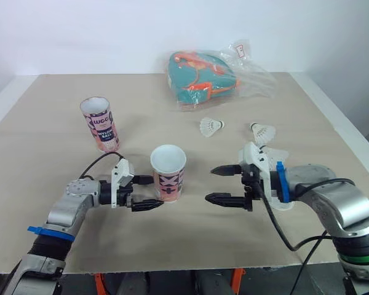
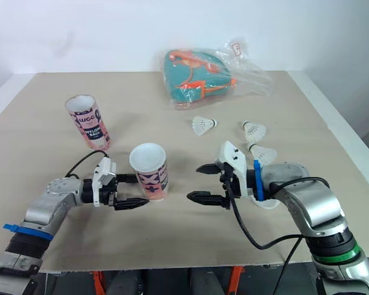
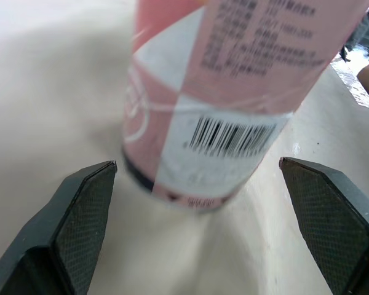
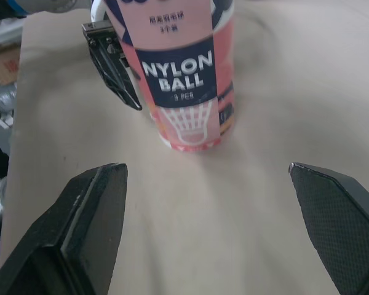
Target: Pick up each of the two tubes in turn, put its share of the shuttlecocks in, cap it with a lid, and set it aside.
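A pink and white tube [image 1: 168,172] stands upright and open-topped near the table's middle. My left gripper [image 1: 149,192] is open just to its left, low at its base, and the tube [image 3: 209,117] stands just ahead of its fingertips. My right gripper [image 1: 211,184] is open a short way to the tube's right, facing it, with nothing between its fingers. The right wrist view shows the tube [image 4: 187,80] with the left gripper's fingers [image 4: 114,67] behind it. A second tube [image 1: 100,125] stands at the back left. Three shuttlecocks [image 1: 211,126] [image 1: 262,131] [image 2: 262,153] lie to the right.
A teal and orange item in a clear plastic bag [image 1: 203,77] lies at the back centre. A pale round lid [image 2: 267,201] lies under my right forearm. The beige table cover [image 1: 184,246] ends near the front edge, with white borders at both sides.
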Robot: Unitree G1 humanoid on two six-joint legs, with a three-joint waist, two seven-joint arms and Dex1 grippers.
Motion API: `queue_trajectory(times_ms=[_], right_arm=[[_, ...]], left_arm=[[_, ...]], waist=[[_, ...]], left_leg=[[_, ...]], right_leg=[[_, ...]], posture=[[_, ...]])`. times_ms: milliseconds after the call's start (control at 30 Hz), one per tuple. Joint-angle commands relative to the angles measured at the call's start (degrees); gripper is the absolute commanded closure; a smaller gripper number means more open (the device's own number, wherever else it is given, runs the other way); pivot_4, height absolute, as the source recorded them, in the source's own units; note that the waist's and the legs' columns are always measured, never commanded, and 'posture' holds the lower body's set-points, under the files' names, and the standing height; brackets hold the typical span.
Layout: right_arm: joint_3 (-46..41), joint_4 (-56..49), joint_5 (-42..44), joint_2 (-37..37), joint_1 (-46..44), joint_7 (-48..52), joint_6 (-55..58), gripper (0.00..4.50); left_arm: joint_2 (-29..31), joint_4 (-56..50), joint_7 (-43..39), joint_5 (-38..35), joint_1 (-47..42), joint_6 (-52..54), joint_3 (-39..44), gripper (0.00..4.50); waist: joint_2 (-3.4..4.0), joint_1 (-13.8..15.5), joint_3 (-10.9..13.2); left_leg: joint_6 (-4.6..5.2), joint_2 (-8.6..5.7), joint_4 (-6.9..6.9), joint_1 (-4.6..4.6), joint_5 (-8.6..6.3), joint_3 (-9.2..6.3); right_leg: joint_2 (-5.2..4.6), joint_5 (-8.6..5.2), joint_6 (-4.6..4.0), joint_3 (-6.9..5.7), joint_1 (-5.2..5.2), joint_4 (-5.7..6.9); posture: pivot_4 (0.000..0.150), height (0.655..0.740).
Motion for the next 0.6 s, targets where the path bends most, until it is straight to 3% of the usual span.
queue_trajectory(times_ms=[33,233,600], right_arm=[[4.05,1.83,-3.31,2.94,-1.95,-0.72,-5.10,0.00],[7.95,6.87,-4.94,9.05,-5.17,-0.12,-8.94,0.00],[10.60,14.06,-6.17,15.88,-10.05,2.15,-12.40,0.00]], left_arm=[[3.41,-4.14,0.72,-4.09,1.63,3.04,6.05,0.09],[10.90,-14.63,-2.78,-15.40,8.57,13.07,14.40,0.09],[11.69,-24.39,2.97,-21.18,13.06,14.30,20.82,0.09]], waist=[[-0.01,-0.01,0.04],[-0.29,-0.30,0.38],[-0.26,0.10,0.58]], left_leg=[[0.00,0.05,-0.01,0.00,0.00,-0.01],[-0.11,0.15,-0.01,-0.07,-0.07,0.03],[-0.15,0.15,0.01,-0.13,-0.10,-0.10]], right_leg=[[0.05,0.00,-0.03,-0.01,-0.02,0.00],[0.06,-0.05,-0.11,-0.05,-0.12,0.01],[0.05,-0.08,-0.16,-0.18,-0.09,0.02]], posture=[[0.150,0.7387],[0.150,0.7387],[0.150,0.7387]])
